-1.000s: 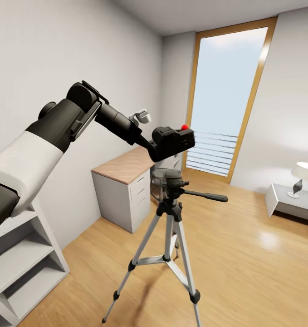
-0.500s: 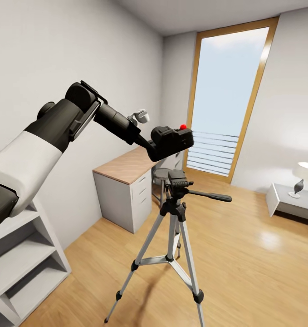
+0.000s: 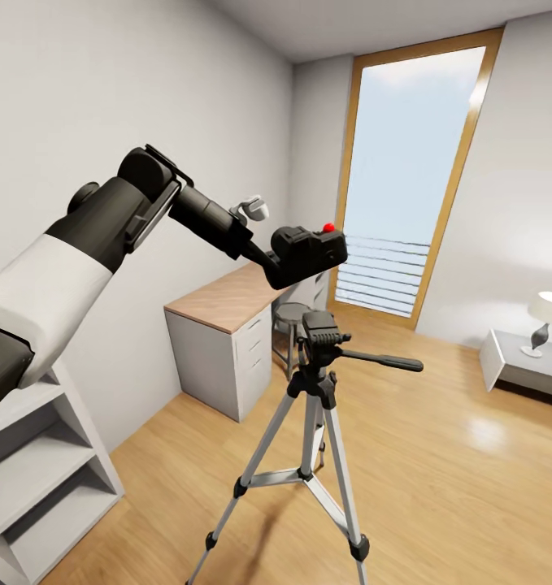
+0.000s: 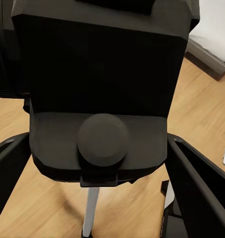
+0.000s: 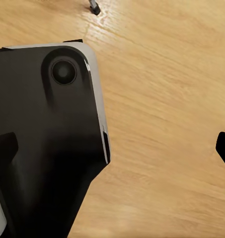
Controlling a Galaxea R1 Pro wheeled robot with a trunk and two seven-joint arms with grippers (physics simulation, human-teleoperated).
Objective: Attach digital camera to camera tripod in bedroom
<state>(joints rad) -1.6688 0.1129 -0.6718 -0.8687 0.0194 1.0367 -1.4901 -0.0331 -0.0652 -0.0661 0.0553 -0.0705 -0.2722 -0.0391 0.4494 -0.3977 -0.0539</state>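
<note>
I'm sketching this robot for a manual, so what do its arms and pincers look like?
The left arm has a smooth white upper shell, then matte black rounded segments tapering to a slim black wrist with a small white-grey fitting. The left pincer has slender, dark, tapering fingers. In the right wrist view, a glossy black body panel has a white edge and a round recessed socket.

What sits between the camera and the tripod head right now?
Nothing: in the head view the camera, held by the left gripper, hangs above the tripod head, an open gap between.
</note>
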